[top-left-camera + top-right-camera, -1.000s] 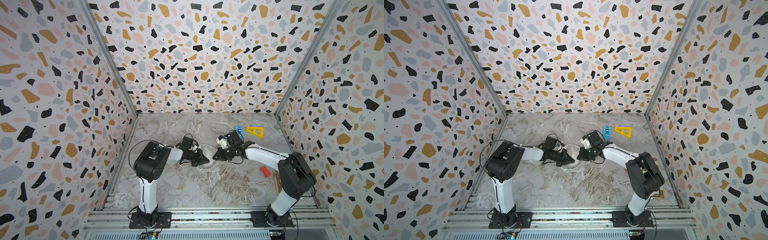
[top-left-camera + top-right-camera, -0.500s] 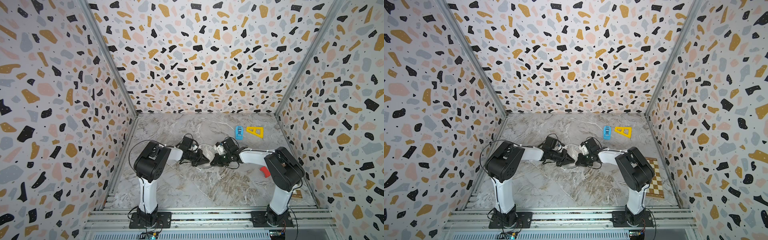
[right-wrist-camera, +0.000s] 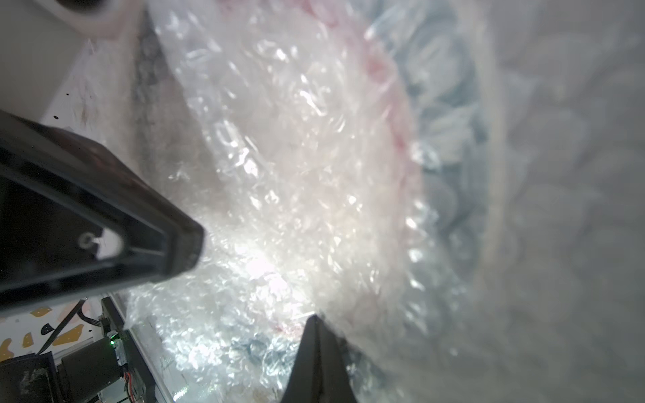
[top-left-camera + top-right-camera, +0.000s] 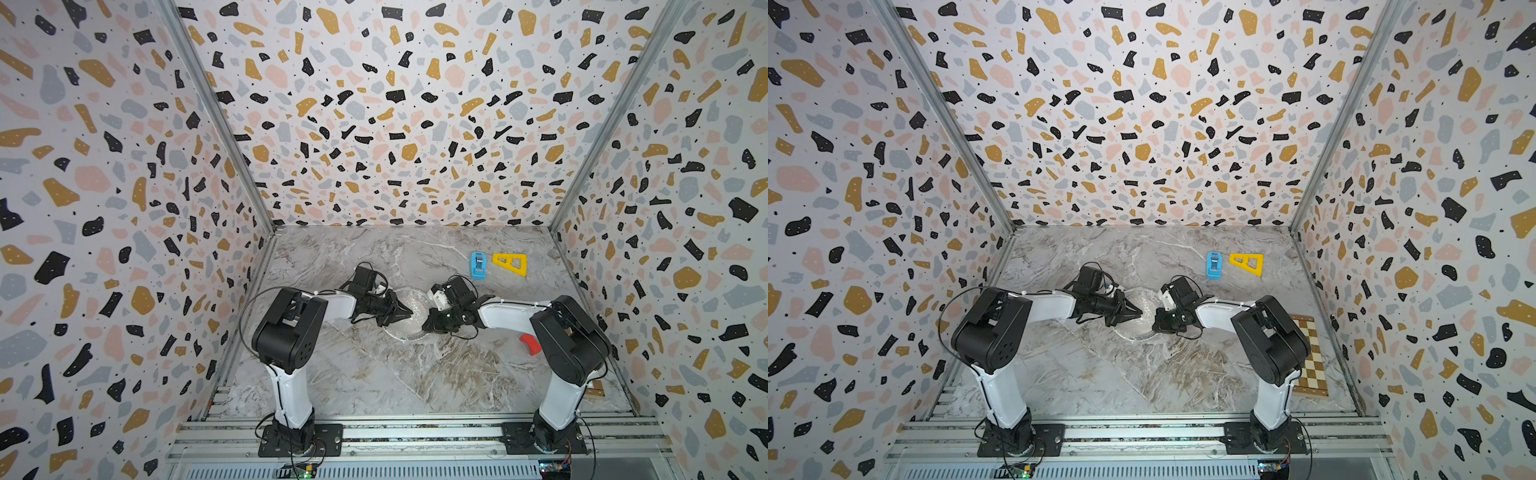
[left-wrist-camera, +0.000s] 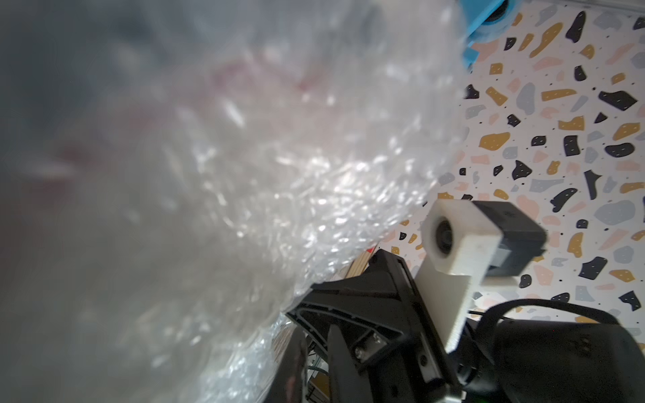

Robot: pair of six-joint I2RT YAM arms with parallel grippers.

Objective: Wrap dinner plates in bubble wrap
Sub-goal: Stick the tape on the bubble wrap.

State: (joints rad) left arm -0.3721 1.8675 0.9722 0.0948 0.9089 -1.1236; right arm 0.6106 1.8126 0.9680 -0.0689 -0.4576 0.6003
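Note:
The dinner plate (image 4: 409, 328) lies mid-table under the bubble wrap (image 4: 449, 361), a pale disc in both top views (image 4: 1140, 330). The right wrist view shows its pinkish-red rim band (image 3: 450, 115) through the dimpled film (image 3: 279, 157). My left gripper (image 4: 409, 311) reaches over the plate from the left. In its wrist view its jaws (image 5: 317, 370) stand a narrow gap apart with nothing between them, and the wrap (image 5: 279, 174) lies against one finger. My right gripper (image 4: 426, 326) sits at the plate's right edge. It (image 3: 316, 335) is shut, with a fold of wrap rising from its tip.
A blue tape dispenser (image 4: 478, 264) and a yellow triangle (image 4: 512, 263) lie at the back right. A red object (image 4: 529, 344) sits beside the right arm. A checkered board (image 4: 1312, 357) lies along the right wall. Patterned walls enclose three sides.
My right gripper has shifted slightly toward the front, at the plate's right edge. The left gripper has stayed over the plate and its jaws have parted slightly.

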